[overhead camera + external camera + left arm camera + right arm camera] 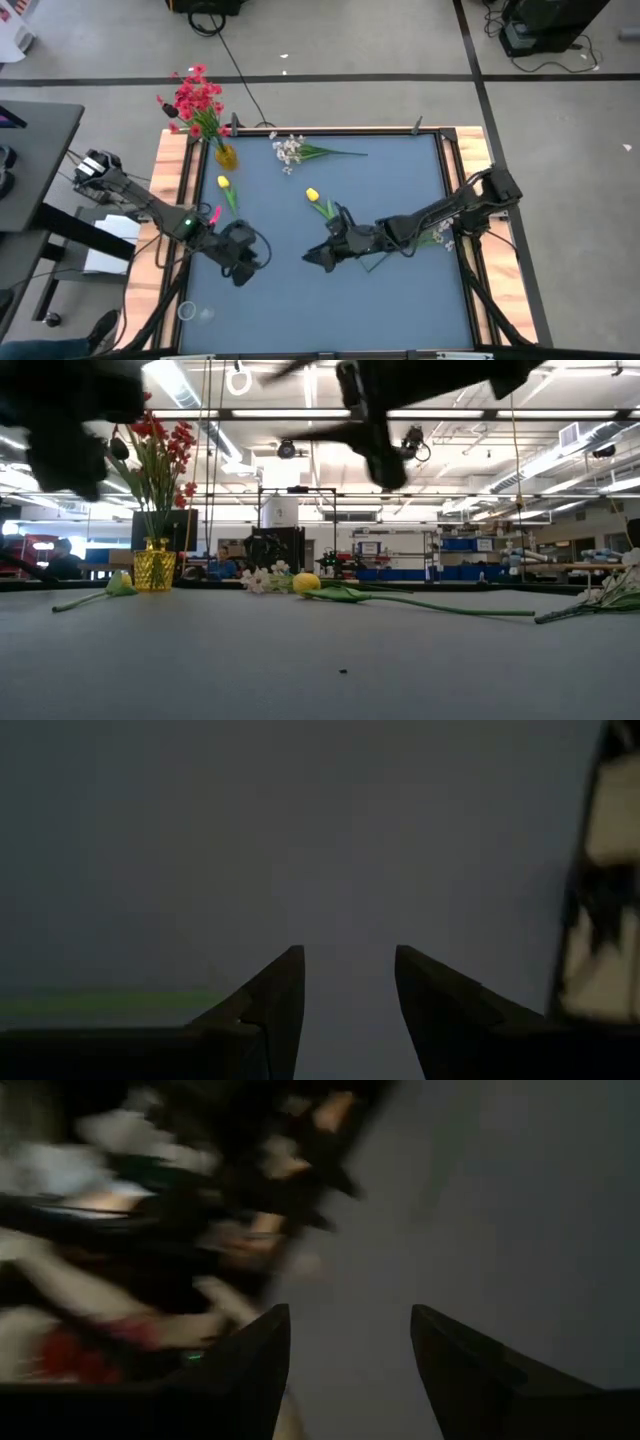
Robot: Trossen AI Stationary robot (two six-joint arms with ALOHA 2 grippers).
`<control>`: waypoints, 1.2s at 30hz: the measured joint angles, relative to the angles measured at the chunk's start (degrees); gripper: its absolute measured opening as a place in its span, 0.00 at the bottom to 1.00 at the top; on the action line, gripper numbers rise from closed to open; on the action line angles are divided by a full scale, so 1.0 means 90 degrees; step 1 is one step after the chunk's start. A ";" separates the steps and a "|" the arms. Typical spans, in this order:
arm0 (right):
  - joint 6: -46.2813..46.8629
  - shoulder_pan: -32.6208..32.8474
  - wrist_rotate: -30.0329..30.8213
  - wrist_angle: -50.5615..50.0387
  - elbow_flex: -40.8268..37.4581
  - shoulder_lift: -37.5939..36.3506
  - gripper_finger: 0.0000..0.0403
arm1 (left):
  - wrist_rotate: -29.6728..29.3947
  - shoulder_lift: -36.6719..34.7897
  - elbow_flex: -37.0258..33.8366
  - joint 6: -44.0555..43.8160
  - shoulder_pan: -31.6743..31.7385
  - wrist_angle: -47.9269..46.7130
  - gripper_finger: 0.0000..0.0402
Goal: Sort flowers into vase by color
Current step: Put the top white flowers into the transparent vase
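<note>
yellow tulip behind empty right gripper

Open grey mat across the lower middle and lower right of the high view, free for passage. Blocking the centre: right gripper and its arm, stretched in from the right edge over a yellow tulip. Crowding the lower left: left gripper. Upper left corner taken by a yellow vase of red flowers; white spray along the top edge.
</note>
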 joint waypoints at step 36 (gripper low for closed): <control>-0.0088 -0.0281 0.0793 -0.5788 0.1980 0.0337 0.51 | -0.0871 0.0103 0.0007 0.0087 -0.0636 0.1909 0.40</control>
